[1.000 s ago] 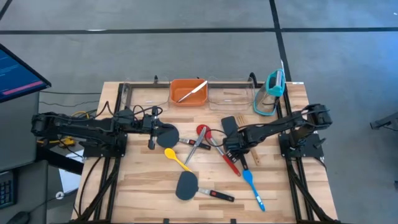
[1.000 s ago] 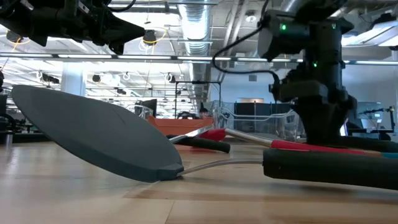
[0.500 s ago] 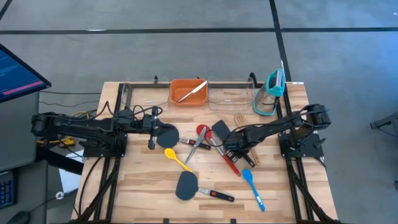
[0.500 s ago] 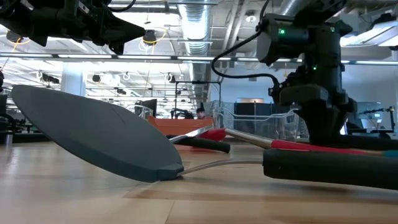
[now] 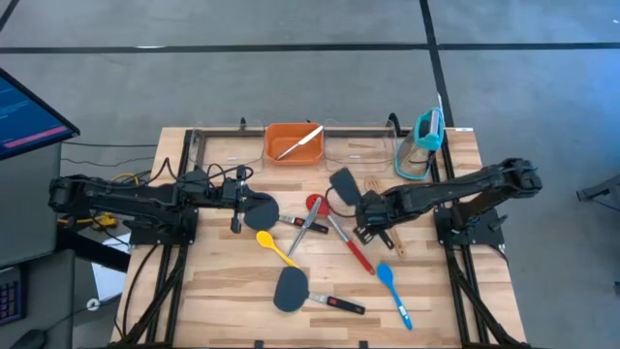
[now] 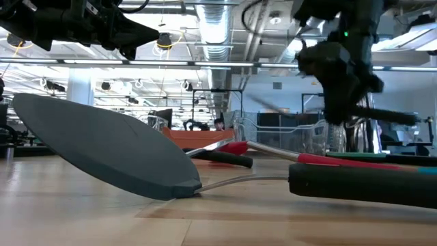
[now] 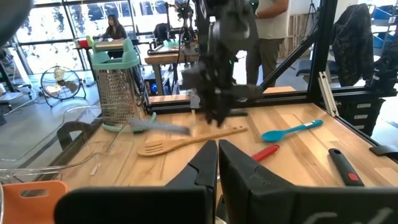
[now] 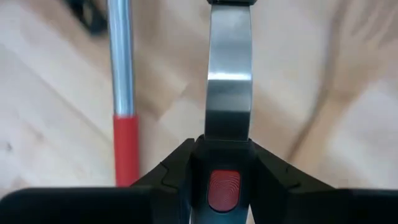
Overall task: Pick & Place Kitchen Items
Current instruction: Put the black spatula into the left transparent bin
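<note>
Your right gripper (image 5: 369, 215) clamps the black-headed, steel-shanked spatula (image 5: 342, 182) at its handle; light, stiff, slick metal just ahead. Left gripper (image 5: 235, 202) waits shut.

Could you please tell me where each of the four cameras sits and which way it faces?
High view: overhead, straight down; both arms, right gripper shut on black spatula.
Low view: tabletop level, across table; right arm lifting, grey spatula near.
Left wrist: past shut left gripper toward right arm, wooden fork.
Right wrist: down its fingers clamping the spatula's handle.
High and left wrist views share the blue spoon.
</note>
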You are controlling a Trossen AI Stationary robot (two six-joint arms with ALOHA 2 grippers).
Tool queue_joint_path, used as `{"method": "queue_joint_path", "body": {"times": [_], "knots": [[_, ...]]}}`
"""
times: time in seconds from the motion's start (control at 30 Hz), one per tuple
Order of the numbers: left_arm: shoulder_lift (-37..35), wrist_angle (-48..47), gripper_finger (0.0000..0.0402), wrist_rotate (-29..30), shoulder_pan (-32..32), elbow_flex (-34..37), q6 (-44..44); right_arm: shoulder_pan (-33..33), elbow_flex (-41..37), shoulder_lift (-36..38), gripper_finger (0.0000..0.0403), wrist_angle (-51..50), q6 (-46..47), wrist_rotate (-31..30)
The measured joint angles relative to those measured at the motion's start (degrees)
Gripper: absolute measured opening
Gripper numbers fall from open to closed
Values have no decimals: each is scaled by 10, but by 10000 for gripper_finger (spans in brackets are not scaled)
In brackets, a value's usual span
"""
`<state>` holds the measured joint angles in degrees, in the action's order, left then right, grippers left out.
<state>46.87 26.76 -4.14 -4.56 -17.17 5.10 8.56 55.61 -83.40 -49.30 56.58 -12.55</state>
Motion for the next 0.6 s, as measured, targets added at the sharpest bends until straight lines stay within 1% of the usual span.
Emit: {"method": "queue_joint_path", "body": {"times": [0.07, 0.17, 0.33, 0.43, 0.53, 0.6], "knots": [[0, 0, 2, 0, 0, 0, 0, 0, 14, 15, 102, -27, 0, -64], [0, 1, 2, 0, 0, 0, 0, 0, 27, 29, 102, -40, -15, -166], [2, 7, 2, 0, 0, 0, 2, 0, 32, 25, 102, -27, -56, -328], [16, 42, 2, 8, 0, 0, 2, -1, 32, 14, 102, -5, -82, -403], [39, 101, 2, 14, 0, 0, 2, -1, 32, 0, 102, 30, -112, -477], [57, 132, 2, 15, 0, -1, 2, -1, 32, -11, 102, 70, -137, -520]]}}
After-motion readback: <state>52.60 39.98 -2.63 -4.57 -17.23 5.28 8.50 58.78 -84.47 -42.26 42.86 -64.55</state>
